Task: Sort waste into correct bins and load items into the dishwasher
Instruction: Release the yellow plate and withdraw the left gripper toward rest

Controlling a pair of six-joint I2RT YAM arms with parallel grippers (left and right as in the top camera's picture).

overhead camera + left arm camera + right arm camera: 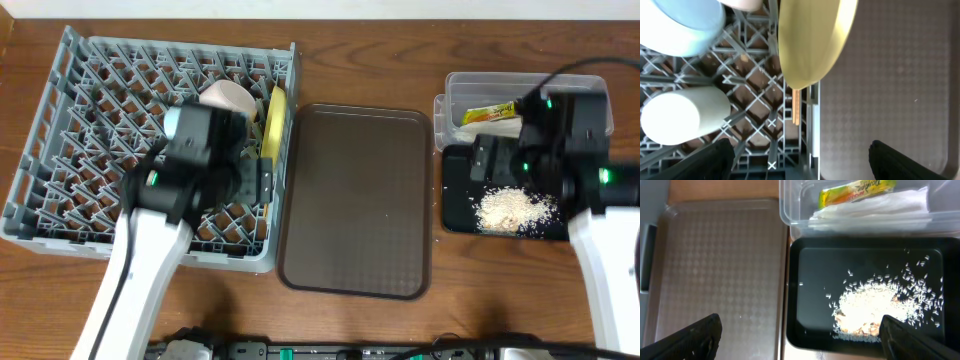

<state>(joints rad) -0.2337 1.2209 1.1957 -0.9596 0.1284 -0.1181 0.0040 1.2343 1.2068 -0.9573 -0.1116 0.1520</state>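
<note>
Waste is separated by kind: wrapper (857, 191) and napkin (875, 207) in the tub (840, 229), rice (872, 305) in the black tray (815, 265). Plate (810, 40), blue bowl (680, 25) and cup (682, 117) are stood in the rack (70, 130), presumably for washing. Left end effector (800, 165) and right end effector (800, 342) are held wide open, empty.

Overhead view: bright, even, diffuse light from above. Shadows along the large square grey plastic dish rack (60, 150) and the brown textured serving tray (360, 200) are thin and soft. Focus OK across the table.

Left wrist view: round yellow plate (810, 45) and light blue bowl (680, 25) sit v. close to the lens, soft-edged. Small white cup (680, 117) nearly blown out. The left gripper (800, 162) fingers (710, 160) are dark, blurred.

Right wrist view: sharper. Pale glare on the clear plastic rectangular tub (790, 210) rim, mild sheen on the inner wall of the shallow glossy black rectangular tray (792, 295). The right gripper (802, 339) is black, w/o detail.
</note>
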